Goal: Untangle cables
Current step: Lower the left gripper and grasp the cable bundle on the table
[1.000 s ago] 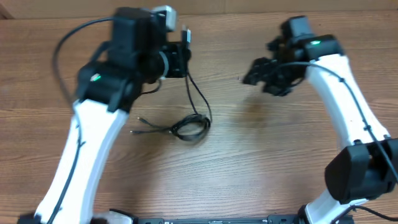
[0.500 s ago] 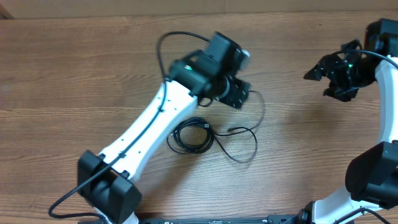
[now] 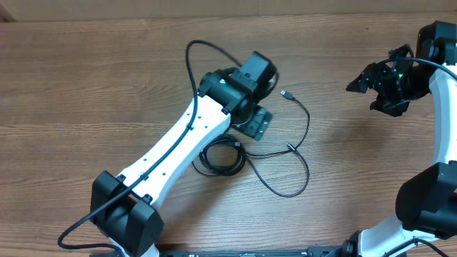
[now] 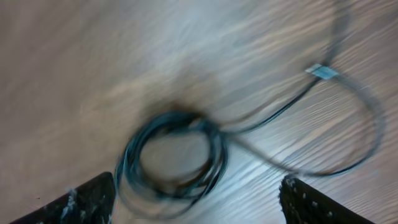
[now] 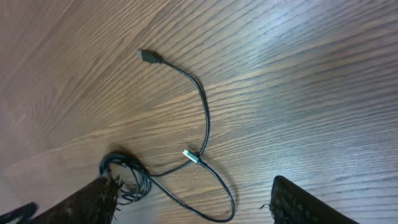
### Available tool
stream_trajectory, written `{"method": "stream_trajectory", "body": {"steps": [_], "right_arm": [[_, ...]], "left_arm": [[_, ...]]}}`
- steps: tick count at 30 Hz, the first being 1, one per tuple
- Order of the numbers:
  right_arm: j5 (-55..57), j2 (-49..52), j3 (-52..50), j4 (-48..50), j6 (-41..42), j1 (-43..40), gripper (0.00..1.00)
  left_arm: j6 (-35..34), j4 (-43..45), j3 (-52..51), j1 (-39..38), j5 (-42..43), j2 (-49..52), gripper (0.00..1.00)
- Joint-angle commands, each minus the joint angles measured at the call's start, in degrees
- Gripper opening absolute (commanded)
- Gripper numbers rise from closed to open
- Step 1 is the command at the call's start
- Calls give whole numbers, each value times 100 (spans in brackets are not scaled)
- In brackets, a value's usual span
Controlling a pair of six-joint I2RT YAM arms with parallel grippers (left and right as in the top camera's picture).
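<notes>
The cables lie at the table's middle: a small black coil (image 3: 218, 158) with a loose strand (image 3: 305, 128) looping right, ending in a plug (image 3: 285, 93). A silver connector (image 3: 291, 147) sits where the strand crosses itself. My left gripper (image 3: 253, 123) hovers open well above the coil's far side, holding nothing. The blurred left wrist view has the coil (image 4: 174, 155) between and ahead of the open left gripper (image 4: 199, 208). My right gripper (image 3: 371, 93) stands open at the far right, away from the cables. In its view the right gripper (image 5: 193, 208) frames the strand (image 5: 205, 118) and the coil (image 5: 124, 171).
The left arm's own thick black wire (image 3: 203, 48) arcs above its wrist. The wooden table (image 3: 86, 86) is bare to the left and along the back. The right arm's lower link (image 3: 428, 200) stands at the right edge.
The left gripper opened and let go of the cable end after swinging right. The strand now lies spread on the table to the right of the coil. The right arm pulled back to the right.
</notes>
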Motion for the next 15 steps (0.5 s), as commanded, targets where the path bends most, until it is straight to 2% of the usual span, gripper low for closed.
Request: {"method": "stream_trajectory", "body": {"steps": [1,6,12,15], "right_arm": [[-4,-216,157,39,-87,79,78],[13,-216,157,46,-85,151,79],[13,-216,157,46,-85,153,79],[11,-216,155,39,-85,153,79]], "left_arm": [[-828,-59,-623,216,-109,-22,81],[-1250,72,-1521,317,-111,-22,72],[-1851,273,-2271,354,-133,-22,55],[-2127,520,-2544,354,-229,-22,52]]}}
